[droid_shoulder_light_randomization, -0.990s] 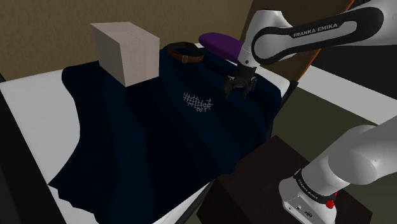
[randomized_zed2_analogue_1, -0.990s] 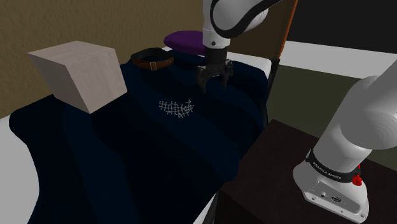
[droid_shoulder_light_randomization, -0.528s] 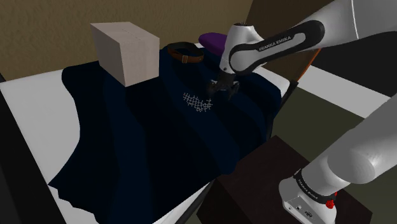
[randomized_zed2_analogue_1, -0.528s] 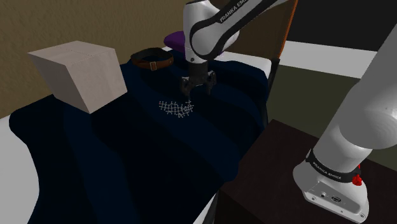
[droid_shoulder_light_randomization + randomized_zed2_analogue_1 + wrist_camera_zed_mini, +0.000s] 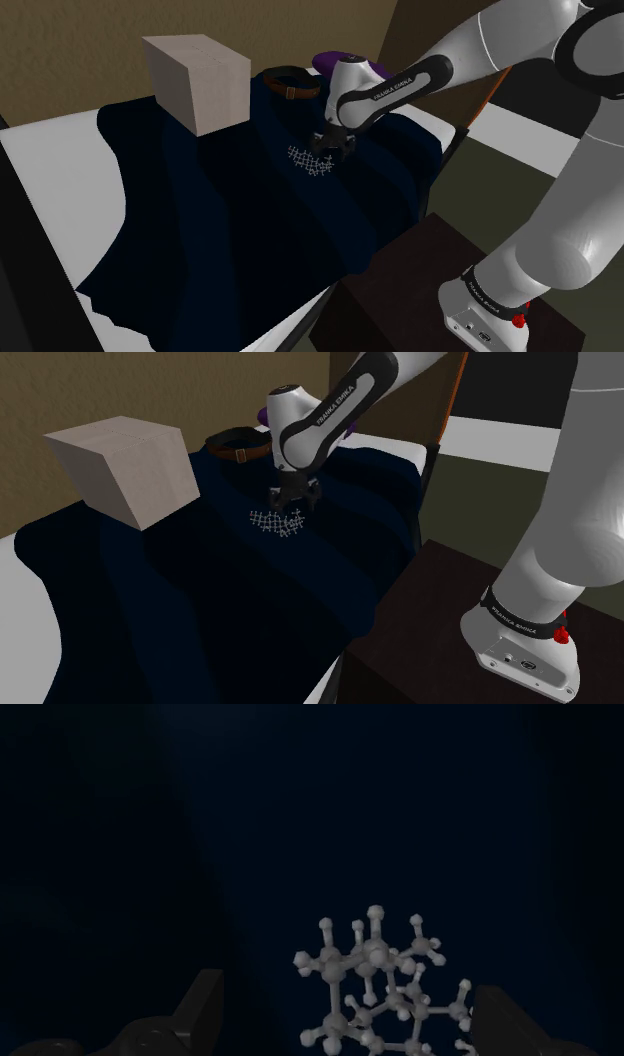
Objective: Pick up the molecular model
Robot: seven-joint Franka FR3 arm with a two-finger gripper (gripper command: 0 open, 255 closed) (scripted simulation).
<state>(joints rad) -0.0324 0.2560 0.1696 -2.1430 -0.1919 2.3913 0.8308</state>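
The molecular model (image 5: 309, 160) (image 5: 276, 522) is a flat lattice of small pale balls and rods lying on the dark blue cloth (image 5: 250, 210) (image 5: 220, 592). My black gripper (image 5: 330, 146) (image 5: 290, 499) hangs just above the model's end nearest the purple cushion. In the wrist view the model (image 5: 375, 989) lies between my two fingers (image 5: 200, 1009), closer to one of them. They stand apart and do not touch it. The gripper (image 5: 345, 1024) is open.
A pale box (image 5: 196, 80) (image 5: 125, 467) stands on the cloth, with a brown belt (image 5: 290, 85) (image 5: 238, 447) and a purple cushion (image 5: 335, 62) behind the model. A dark stand (image 5: 410, 290) (image 5: 430, 632) holds the arm's base. White bedding (image 5: 50, 190) shows beside the cloth.
The arm has swung from beside the purple cushion toward the pale box and lowered, bringing the gripper down over the model. The model has not moved.
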